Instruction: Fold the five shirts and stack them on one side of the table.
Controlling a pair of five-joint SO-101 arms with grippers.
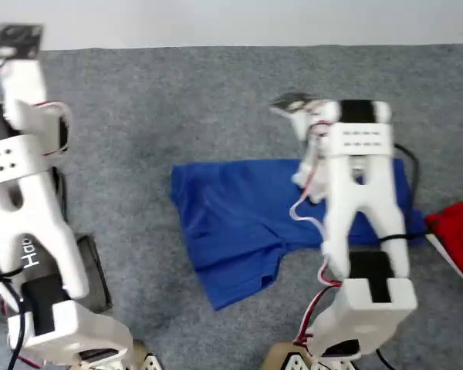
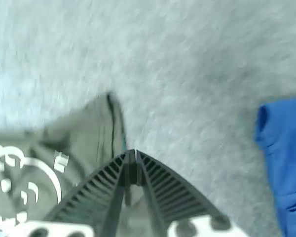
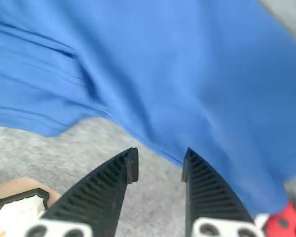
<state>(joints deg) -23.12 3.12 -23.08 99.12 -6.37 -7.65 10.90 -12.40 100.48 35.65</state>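
Note:
A blue shirt (image 1: pixel 239 223) lies spread on the grey table (image 1: pixel 177 100), one sleeve pointing toward the front. My right gripper (image 3: pixel 160 160) hangs open above the blue shirt's (image 3: pixel 177 74) edge, nothing between its fingers; in the high view it (image 1: pixel 293 104) is raised over the shirt's far side. My left gripper (image 2: pixel 130 157) is shut and holds nothing. It sits over a dark grey-green shirt (image 2: pixel 64 148) with white print, and the blue shirt (image 2: pixel 283 168) lies off to one side. In the high view the left gripper (image 1: pixel 19 37) is at the far left.
A red shirt (image 1: pixel 457 227) lies at the table's right edge, and a red corner (image 3: pixel 282 224) of it is also in the right wrist view. The dark shirt (image 1: pixel 94 270) is partly hidden behind the left arm. Bare grey table stretches across the back.

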